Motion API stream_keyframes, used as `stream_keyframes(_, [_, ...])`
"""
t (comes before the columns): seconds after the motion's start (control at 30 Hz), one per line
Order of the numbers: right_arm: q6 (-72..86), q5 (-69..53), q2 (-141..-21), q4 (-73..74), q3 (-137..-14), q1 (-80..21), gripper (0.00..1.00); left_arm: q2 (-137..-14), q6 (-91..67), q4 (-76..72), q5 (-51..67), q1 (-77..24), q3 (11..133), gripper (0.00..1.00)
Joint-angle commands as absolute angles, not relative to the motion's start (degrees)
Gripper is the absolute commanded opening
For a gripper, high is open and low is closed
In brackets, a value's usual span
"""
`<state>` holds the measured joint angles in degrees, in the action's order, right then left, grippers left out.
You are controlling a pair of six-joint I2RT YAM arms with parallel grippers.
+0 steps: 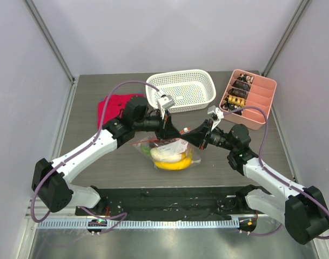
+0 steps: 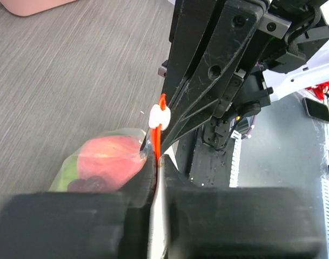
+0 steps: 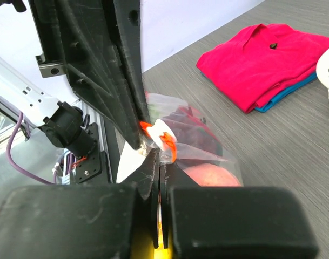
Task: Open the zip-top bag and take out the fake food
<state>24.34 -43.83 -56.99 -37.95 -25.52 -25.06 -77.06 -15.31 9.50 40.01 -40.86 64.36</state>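
My left pincer [image 1: 168, 131] and right pincer [image 1: 195, 137] meet over the bag [image 1: 169, 151], which hangs from my grip above the tabletop [image 1: 126, 172]. Both are clamped flat on its thin top edge, one from each side, fingertips almost touching. I judge that this grip is there to hold the top edge so the white slider can be pulled along the strip, since the food cannot come out until the seal gives. The bag looks shut for now: its orange strip [image 2: 160, 135] runs as one line between my fingers, with the white slider [image 3: 163, 135] just above the right pincer's grip. The food sits low in the bag, well below the strip: bananas [image 1: 175, 162], a white piece [image 1: 165, 154], a red fruit [image 2: 107, 156] and dark grapes [image 2: 91, 183]. Its weight should keep the bag down while I pull.

Plain pale walls [image 1: 153, 32] close the space in on three sides. The tabletop is grey, with a fine wood grain. Beyond the bag stands a white basket [image 1: 180, 89]; beyond it to the right is a pink tray [image 1: 256, 105], and beyond it to the left lies a folded red cloth [image 1: 113, 105].
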Motion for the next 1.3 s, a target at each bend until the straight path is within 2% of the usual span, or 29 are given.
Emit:
stream_keyframes(0.0, [26.02,-43.94,-56.43,-43.77,-27.77,-24.96,0.01,-75.32,-17.40,6.15,39.47,-41.57,66.35,0.26])
stream_keyframes(0.07, [25.58,-44.03,-55.81,-43.42,-27.68,-25.05,0.01,-75.93,-17.32,6.06,37.80,-42.27,67.67,0.37])
stream_keyframes(0.13, [25.23,-44.21,-55.20,-42.98,-27.77,-24.96,0.01,-76.55,-17.05,6.24,36.31,-42.71,69.25,0.42])
stream_keyframes(0.17, [25.05,-44.38,-55.20,-42.46,-27.86,-24.96,0.01,-77.51,-16.70,6.85,36.12,-43.06,69.69,0.52])
stream_keyframes(0.2, [25.22,-44.73,-55.28,-42.36,-27.86,-25.05,0.01,-77.87,-15.92,7.12,35.69,-43.33,70.13,0.56])
stream_keyframes(0.37, [25.75,-46.23,-55.28,-42.80,-28.04,-25.05,0.01,-79.54,-15.38,6.68,34.36,-43.59,71.54,0.55])
stream_keyframes(0.6, [25.66,-46.14,-54.67,-42.54,-27.86,-25.05,0.01,-81.47,-13.62,9.23,34.89,-43.59,73.92,0.41])
stream_keyframes(0.77, [25.84,-46.06,-54.84,-42.54,-27.77,-25.05,0.01,-81.39,-13.62,9.14,34.89,-43.59,73.21,0.27])
stream_keyframes(0.93, [26.63,-45.70,-55.02,-43.07,-27.86,-25.05,0.01,-80.95,-13.62,8.88,35.25,-43.59,72.33,0.21])
stream_keyframes(1.03, [26.98,-44.13,-54.49,-43.07,-27.51,-25.05,0.01,-81.04,-14.15,8.88,35.42,-43.59,72.77,0.01])
stream_keyframes(1.13, [27.68,-41.58,-53.62,-42.80,-27.25,-25.05,0.01,-80.95,-14.41,9.58,34.46,-43.59,72.69,0.00])
stream_keyframes(1.27, [30.58,-31.94,-51.25,-45.60,-24.44,-24.96,0.01,-79.63,-14.76,11.95,30.77,-43.59,71.11,0.00])
